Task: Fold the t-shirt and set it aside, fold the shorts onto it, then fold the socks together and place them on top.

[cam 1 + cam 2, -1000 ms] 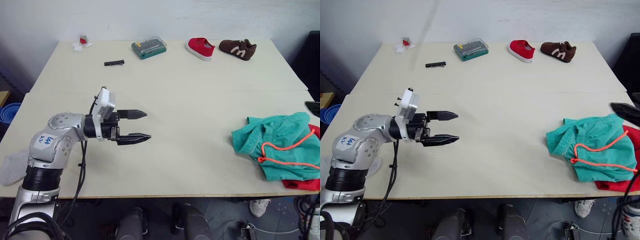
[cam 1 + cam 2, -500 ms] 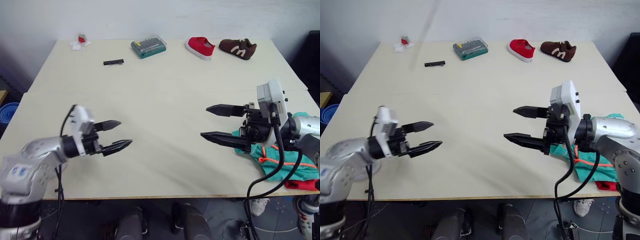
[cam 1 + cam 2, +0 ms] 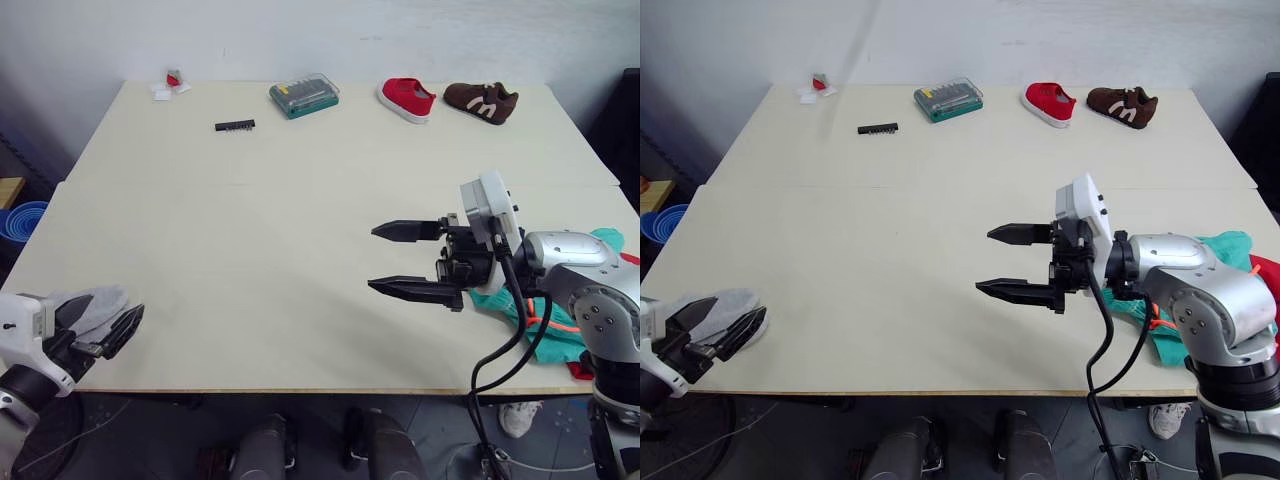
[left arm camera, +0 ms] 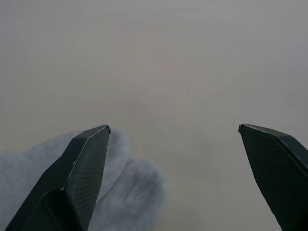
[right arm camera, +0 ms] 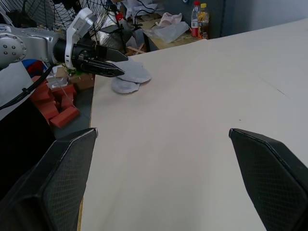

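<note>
The pale grey soft ankle socks (image 3: 88, 306) are seen lying at the near left corner of the cream table (image 3: 300, 200), with the left gripper (image 3: 105, 333) held wide open and empty over them. The right gripper (image 3: 385, 260) is held wide open and empty over bare tabletop, right of centre. The teal-green fabric shorts (image 3: 560, 325) are heaped at the near right edge, over the bright red t-shirt (image 3: 1266, 275).
</note>
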You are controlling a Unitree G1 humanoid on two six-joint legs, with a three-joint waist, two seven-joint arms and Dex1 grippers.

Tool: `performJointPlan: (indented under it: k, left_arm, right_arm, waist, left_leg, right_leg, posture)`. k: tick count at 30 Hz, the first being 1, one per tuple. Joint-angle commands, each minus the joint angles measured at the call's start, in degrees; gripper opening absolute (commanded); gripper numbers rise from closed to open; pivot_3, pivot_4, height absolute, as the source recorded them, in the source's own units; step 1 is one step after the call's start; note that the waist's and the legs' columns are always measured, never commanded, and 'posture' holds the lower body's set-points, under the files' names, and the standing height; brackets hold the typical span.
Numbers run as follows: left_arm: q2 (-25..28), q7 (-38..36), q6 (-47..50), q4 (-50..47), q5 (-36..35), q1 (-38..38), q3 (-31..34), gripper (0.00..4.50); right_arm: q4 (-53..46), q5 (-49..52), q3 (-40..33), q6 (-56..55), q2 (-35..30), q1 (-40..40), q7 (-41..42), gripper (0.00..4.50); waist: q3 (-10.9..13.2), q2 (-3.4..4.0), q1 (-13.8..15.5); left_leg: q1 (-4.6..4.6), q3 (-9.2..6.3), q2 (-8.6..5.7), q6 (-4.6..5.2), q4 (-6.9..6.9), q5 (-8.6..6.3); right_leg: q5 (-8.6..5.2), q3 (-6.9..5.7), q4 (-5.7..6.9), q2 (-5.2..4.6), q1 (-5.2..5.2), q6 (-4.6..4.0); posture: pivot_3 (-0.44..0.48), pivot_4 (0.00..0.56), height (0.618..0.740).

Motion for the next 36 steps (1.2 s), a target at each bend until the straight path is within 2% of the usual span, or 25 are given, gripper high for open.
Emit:
performJointPlan:
  k: [1, 13, 16, 24, 26, 29, 33, 36]
  left_arm:
    - [2.4, 0.1, 0.1, 3.2, 2.4, 1.2, 0.0, 4.50]
    - [10.3, -4.7, -4.0, 16.6, 10.6, 0.0, -7.7, 4.50]
    - [11.4, -5.3, -5.9, 18.6, 12.6, -0.2, -9.6, 3.88]
    - [14.0, -8.0, -6.0, 23.4, 12.7, -4.2, -12.6, 1.50]
    - [14.3, -9.2, -4.0, 21.6, 11.1, -4.8, -13.4, 0.83]
    - [12.9, -8.8, 3.3, 13.0, 6.0, -7.5, -16.8, 0.03]
    - [6.2, -1.0, 17.4, 1.2, -1.6, -19.0, -25.4, 0.03]
    - [1.4, 3.3, 24.1, -1.4, -3.3, -28.1, -32.1, 0.03]
  right_arm:
    - [-1.0, 1.1, -1.1, -0.5, 0.4, -1.0, 0.3, 4.46]
    - [-4.5, 3.7, -3.1, 0.9, 0.0, 2.1, -3.0, 4.46]
    - [-4.5, 4.1, -3.3, 1.0, 0.2, 2.1, -3.5, 4.50]
    - [-4.6, 3.5, -3.8, 0.0, 0.6, 3.3, -4.8, 4.50]
    - [-5.0, 3.5, -4.1, -0.2, 0.4, 3.9, -4.8, 4.50]
    - [-6.3, 2.3, -4.2, -1.1, -1.0, 5.9, -3.9, 4.50]
    - [-7.7, 1.6, -4.8, -1.9, -2.2, 7.9, -3.9, 4.50]
    - [-8.5, 2.1, -5.2, -1.6, -2.3, 8.6, -4.6, 4.50]
  waist:
    - [0.0, 0.00, 0.0]
    - [0.0, 0.00, -0.2]
    - [0.0, 0.04, -0.2]
    - [-0.1, 0.28, -0.1]
    - [-0.1, 0.28, -0.1]
    - [-0.1, 0.31, 0.1]
    - [-0.1, 0.35, 1.2]
    - [-0.1, 0.22, 1.4]
  left_leg:
    - [0.00, 0.00, 0.00, -0.01, -0.03, -0.01]
    - [-0.08, 0.01, 0.01, -0.05, -0.16, -0.08]
    - [-0.08, 0.01, 0.00, -0.06, -0.18, -0.08]
    - [-0.05, 0.01, 0.01, -0.08, -0.22, -0.06]
    - [-0.06, 0.01, 0.00, -0.08, -0.22, -0.06]
    - [-0.07, 0.01, -0.05, -0.06, -0.22, -0.07]
    - [-0.11, 0.02, -0.15, 0.00, -0.11, -0.05]
    - [-0.16, 0.05, -0.17, 0.11, 0.00, 0.04]
  right_leg:
    - [0.00, -0.01, -0.02, -0.01, 0.00, 0.00]
    - [-0.02, -0.04, -0.12, -0.06, -0.14, -0.04]
    - [-0.02, -0.03, -0.11, -0.08, -0.15, -0.04]
    - [-0.04, -0.03, -0.05, -0.08, -0.19, -0.08]
    - [-0.04, -0.03, -0.06, -0.09, -0.19, -0.08]
    - [-0.04, -0.03, -0.08, -0.17, -0.17, -0.06]
    - [0.07, -0.05, -0.12, -0.33, -0.02, 0.13]
    - [0.17, -0.07, -0.12, -0.33, 0.05, 0.29]
  posture:
    - [0.000, 0.150, 0.740]
    - [0.000, 0.150, 0.740]
    - [0.000, 0.150, 0.740]
    - [0.000, 0.150, 0.740]
    - [0.000, 0.150, 0.740]
    - [0.000, 0.150, 0.740]
    - [0.000, 0.150, 0.740]
    - [0.000, 0.150, 0.740]
